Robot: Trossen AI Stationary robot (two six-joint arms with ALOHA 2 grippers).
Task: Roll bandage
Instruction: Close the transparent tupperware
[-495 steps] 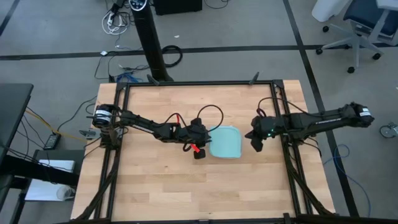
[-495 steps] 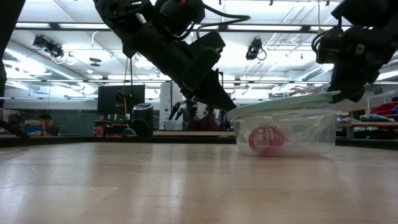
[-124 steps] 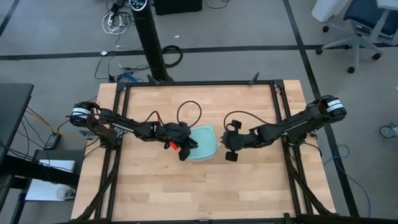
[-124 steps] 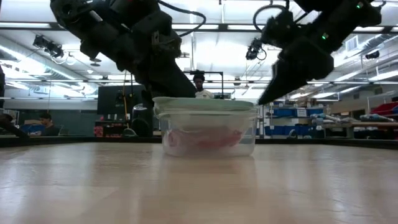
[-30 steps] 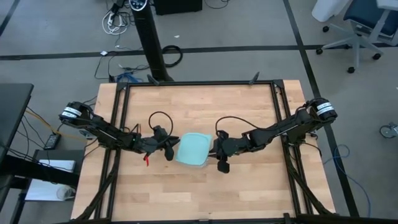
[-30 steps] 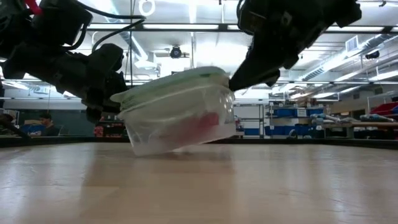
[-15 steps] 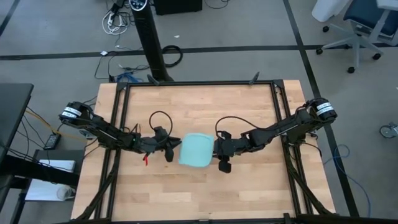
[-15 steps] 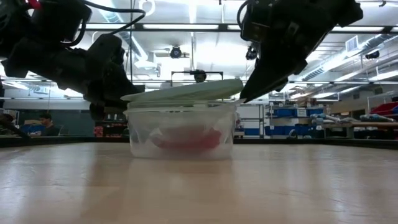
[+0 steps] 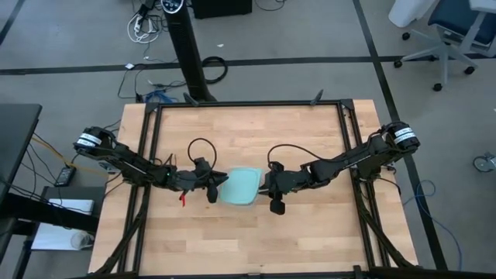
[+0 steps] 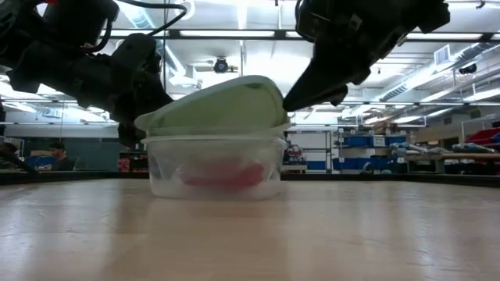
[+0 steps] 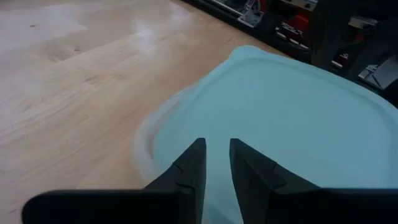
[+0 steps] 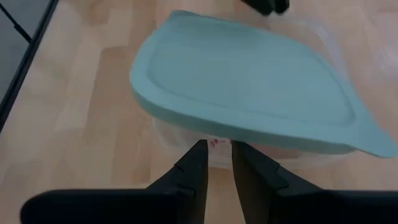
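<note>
A clear plastic container (image 10: 164,168) stands in the middle of the table. The red bandage (image 10: 223,176) lies bunched on its floor, seen through the wall. Its light-blue lid (image 9: 239,186) sits tilted on the rim, one side raised (image 10: 250,86). My left gripper (image 9: 218,184) is at the lid's left edge. My right gripper (image 9: 268,186) is at its right edge. Both grippers' fingers stand a narrow gap apart with nothing between them. My left gripper comes from the table's left, slanting a little down. Its fingertips (image 11: 200,149) lie on top of the lid's left edge (image 11: 180,134). Nothing is pinched between them. My right gripper slants down from the table's right. Its fingertips (image 12: 200,149) are against the lid's raised right edge (image 12: 214,132), just above the clear rim. I cannot tell whether they reach under the lid.
Bare wooden tabletop (image 9: 248,240) lies on the near and far sides of the container. Black frame rails (image 9: 147,155) run along the table's edges. People sit in the room far behind (image 10: 56,152).
The container was tipped a second ago, with its right side off the table. It has dropped flat onto its base and slid slightly toward the table's left edge. Its lid lay almost flat half a second ago and now stands tilted on the rim.
</note>
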